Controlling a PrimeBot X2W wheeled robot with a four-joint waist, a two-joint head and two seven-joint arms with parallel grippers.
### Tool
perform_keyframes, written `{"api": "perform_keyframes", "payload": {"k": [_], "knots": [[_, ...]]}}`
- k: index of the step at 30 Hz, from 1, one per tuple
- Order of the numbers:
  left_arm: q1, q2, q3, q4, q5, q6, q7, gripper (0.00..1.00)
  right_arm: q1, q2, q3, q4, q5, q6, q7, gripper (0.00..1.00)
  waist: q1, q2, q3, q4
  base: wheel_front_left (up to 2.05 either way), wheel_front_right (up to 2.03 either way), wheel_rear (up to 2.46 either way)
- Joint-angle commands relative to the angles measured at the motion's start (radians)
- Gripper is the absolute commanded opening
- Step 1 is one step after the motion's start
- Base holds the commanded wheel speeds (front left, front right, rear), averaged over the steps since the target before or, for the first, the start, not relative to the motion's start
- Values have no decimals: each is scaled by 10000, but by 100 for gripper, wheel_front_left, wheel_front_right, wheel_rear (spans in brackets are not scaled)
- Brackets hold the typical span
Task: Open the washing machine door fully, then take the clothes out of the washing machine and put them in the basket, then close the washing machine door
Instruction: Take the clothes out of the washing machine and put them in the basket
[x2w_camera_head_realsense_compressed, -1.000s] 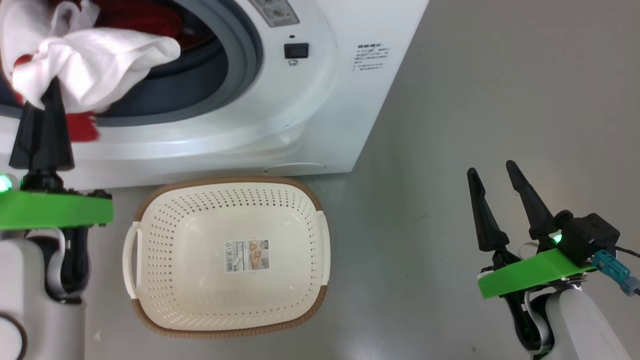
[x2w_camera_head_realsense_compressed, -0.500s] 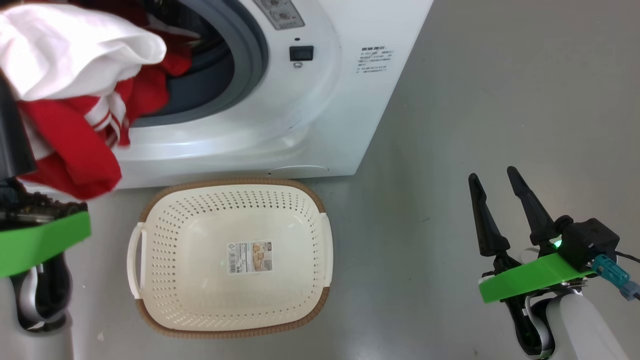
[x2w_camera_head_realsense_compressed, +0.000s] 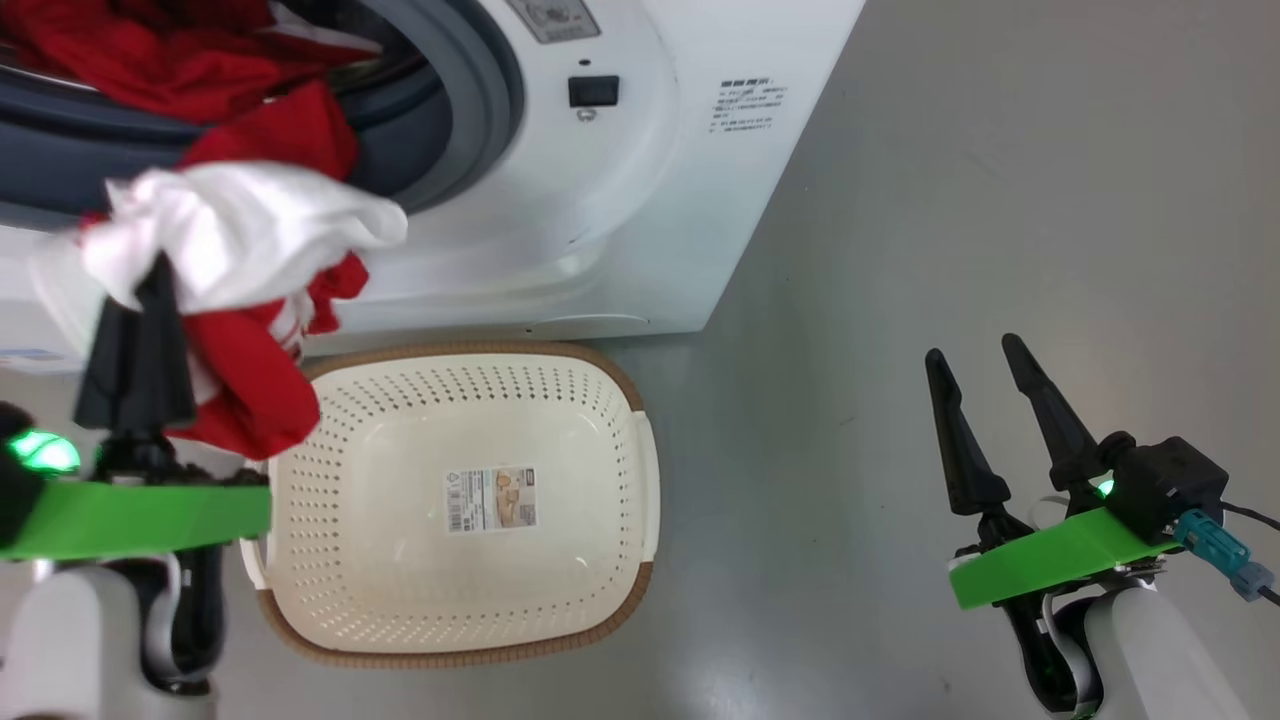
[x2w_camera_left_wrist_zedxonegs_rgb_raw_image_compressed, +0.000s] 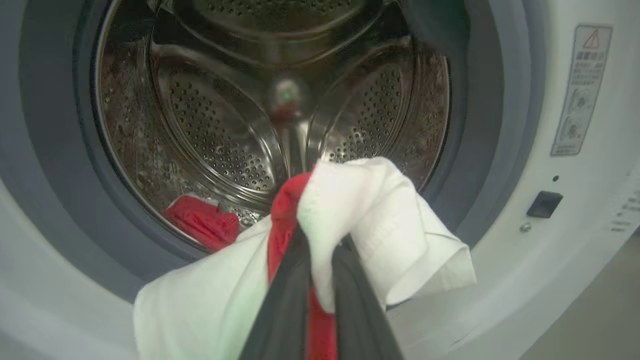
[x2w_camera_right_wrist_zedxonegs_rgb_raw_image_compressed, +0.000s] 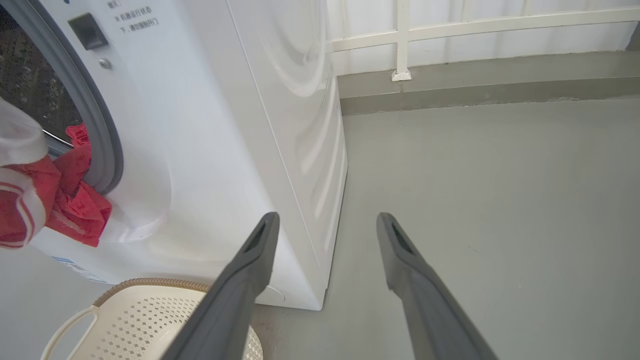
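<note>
My left gripper (x2w_camera_head_realsense_compressed: 152, 275) is shut on a bundle of red and white clothes (x2w_camera_head_realsense_compressed: 245, 235). It holds the bundle in front of the washing machine (x2w_camera_head_realsense_compressed: 620, 200), just outside the drum opening and over the left rim of the cream basket (x2w_camera_head_realsense_compressed: 470, 352). The bundle's red end hangs above that rim. More red clothes (x2w_camera_head_realsense_compressed: 120, 50) lie at the drum's mouth, and a red piece (x2w_camera_left_wrist_zedxonegs_rgb_raw_image_compressed: 200, 225) sits on the drum (x2w_camera_left_wrist_zedxonegs_rgb_raw_image_compressed: 225, 125) floor. My right gripper (x2w_camera_head_realsense_compressed: 970, 350) is open with nothing in it, off to the right above the floor. The washing machine door is out of view.
The basket (x2w_camera_right_wrist_zedxonegs_rgb_raw_image_compressed: 150, 320) stands on the grey floor right against the washer's front. Bare floor (x2w_camera_head_realsense_compressed: 950, 180) stretches to the right of the machine. A white railing and a low kerb (x2w_camera_right_wrist_zedxonegs_rgb_raw_image_compressed: 450, 85) run behind it.
My left gripper has drawn the clothes out of the drum opening and over the basket's left rim. The right gripper has stayed where it was, open.
</note>
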Motion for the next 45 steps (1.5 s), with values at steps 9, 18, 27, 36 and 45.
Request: {"api": "perform_keyframes", "payload": {"k": [9, 18, 27, 36, 45], "knots": [[8, 248, -370, 1909, -8, 6, -47, 0, -220, -10, 331, -378, 189, 48, -63, 100, 0, 0, 814, -179, 0, 0, 0], [-755, 456, -987, 4186, -199, 6, -47, 0, -506, -10, 405, -526, 274, 48, -63, 100, 0, 0, 1707, -289, 0, 0, 0], [-1835, 760, -2089, 6305, -403, 6, -47, 0, -870, -10, 544, -675, 277, 48, -63, 100, 0, 0, 2526, -375, 0, 0, 0], [-2623, 976, -3034, 7617, -876, 6, -47, 0, -1073, -10, 548, -772, 282, 48, -63, 100, 0, 0, 3036, -438, 0, 0, 0], [-3027, 1096, -3412, 8243, -1372, 6, -47, 82, -1183, -10, 511, -750, 235, 48, -63, 100, 0, 0, 3128, -426, 0, 0, 0]]}}
